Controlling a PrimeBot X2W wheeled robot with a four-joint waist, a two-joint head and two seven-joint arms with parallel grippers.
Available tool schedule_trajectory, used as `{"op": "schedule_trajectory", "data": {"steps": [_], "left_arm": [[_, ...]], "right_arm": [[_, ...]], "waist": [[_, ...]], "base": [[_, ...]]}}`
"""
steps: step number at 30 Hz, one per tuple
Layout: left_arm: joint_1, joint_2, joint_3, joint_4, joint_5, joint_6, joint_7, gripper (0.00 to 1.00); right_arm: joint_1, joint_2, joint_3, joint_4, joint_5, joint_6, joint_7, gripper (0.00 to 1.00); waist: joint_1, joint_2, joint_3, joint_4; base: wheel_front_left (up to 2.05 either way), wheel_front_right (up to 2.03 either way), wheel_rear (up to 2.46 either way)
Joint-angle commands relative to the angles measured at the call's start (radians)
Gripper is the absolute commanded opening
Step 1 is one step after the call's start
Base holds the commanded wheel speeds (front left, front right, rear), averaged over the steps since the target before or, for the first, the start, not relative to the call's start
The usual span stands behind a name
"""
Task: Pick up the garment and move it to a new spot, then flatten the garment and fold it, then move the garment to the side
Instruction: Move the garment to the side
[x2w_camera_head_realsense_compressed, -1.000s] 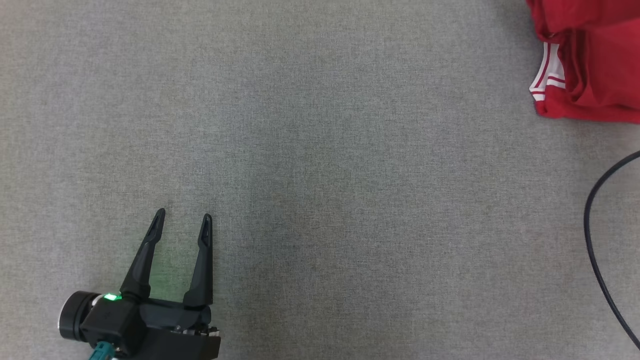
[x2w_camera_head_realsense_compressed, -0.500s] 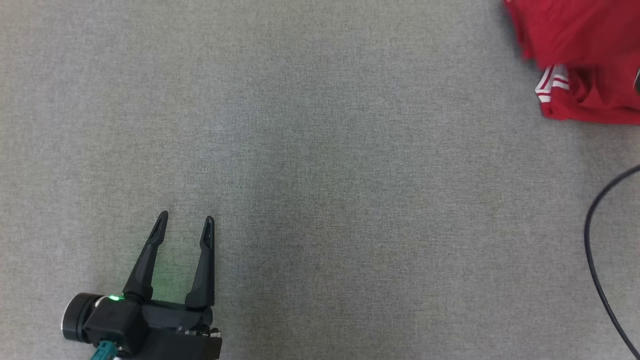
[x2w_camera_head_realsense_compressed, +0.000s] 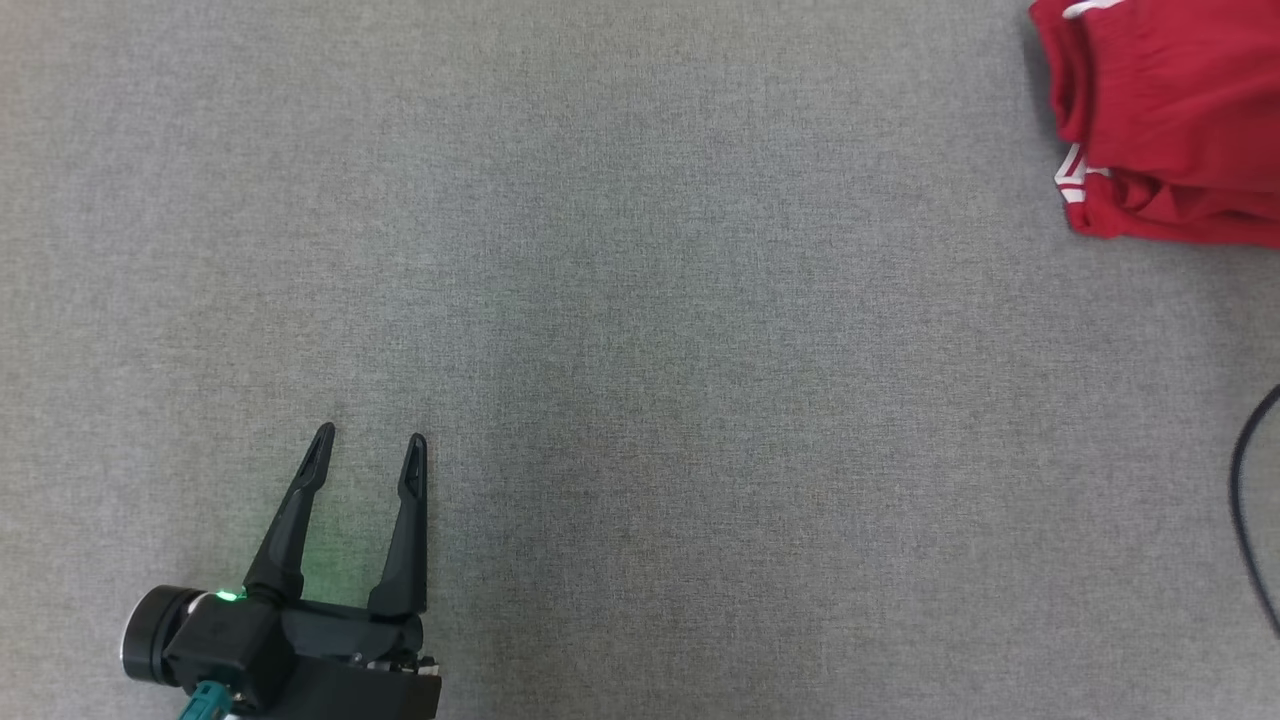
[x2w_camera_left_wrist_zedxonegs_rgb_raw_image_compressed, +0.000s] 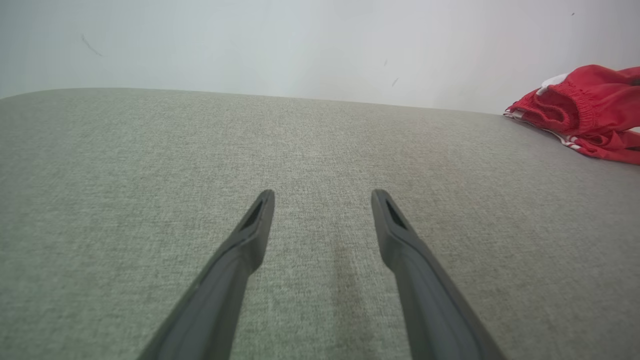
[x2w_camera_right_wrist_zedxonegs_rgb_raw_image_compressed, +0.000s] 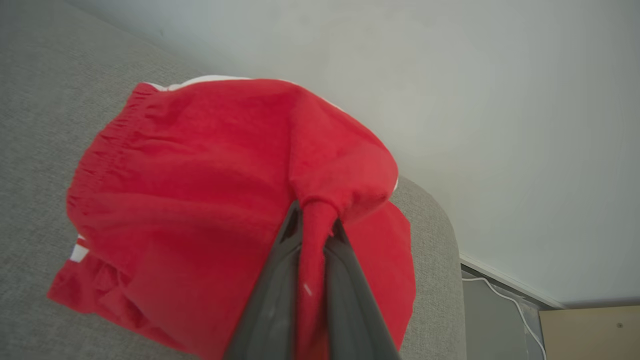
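Right hand (x2w_camera_right_wrist_zedxonegs_rgb_raw_image_compressed: 313, 222) pinching the red shorts (x2w_camera_right_wrist_zedxonegs_rgb_raw_image_compressed: 190, 170)
Left hand (x2w_camera_head_realsense_compressed: 368, 445) sits open over the worktop (x2w_camera_head_realsense_compressed: 700, 350), well apart from them.

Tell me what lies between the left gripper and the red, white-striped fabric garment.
Bare grey woven surface, nothing on it, from left gripper to red garment; the head view shows it.

The head camera is looking straight down from above onto the grey surface (x2w_camera_head_realsense_compressed: 640, 300), catching the left claw (x2w_camera_head_realsense_compressed: 368, 436) at lower left and the red garment (x2w_camera_head_realsense_compressed: 1170, 110) at the upper right corner. The left wrist camera is sitting low, looking along that claw across the same surface toward a pale wall (x2w_camera_left_wrist_zedxonegs_rgb_raw_image_compressed: 300, 45), the garment far at its right. The right wrist camera is looking along the right claw (x2w_camera_right_wrist_zedxonegs_rgb_raw_image_compressed: 316, 220), very near to the garment, with this wall behind.
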Motion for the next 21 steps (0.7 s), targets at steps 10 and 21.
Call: {"op": "schedule_trajectory", "data": {"steps": [10, 21], "left_arm": [[0.008, 0.007, 0.01, 0.004, 0.004, -0.004, -0.004, 1.0], [0.014, 0.001, 0.014, 0.015, -0.001, 0.003, -0.004, 1.0]], "right_arm": [[-0.023, 0.009, 0.0, 0.099, -0.048, 0.0, -0.039, 1.0], [-0.073, 0.043, -0.011, 0.251, -0.141, -0.001, -0.081, 1.0]], "waist": [[0.0, 0.0, 0.007, 0.004], [0.0, 0.0, -0.027, -0.011]], "base": [[0.0, 0.0, 0.0], [0.0, 0.0, 0.0]]}}
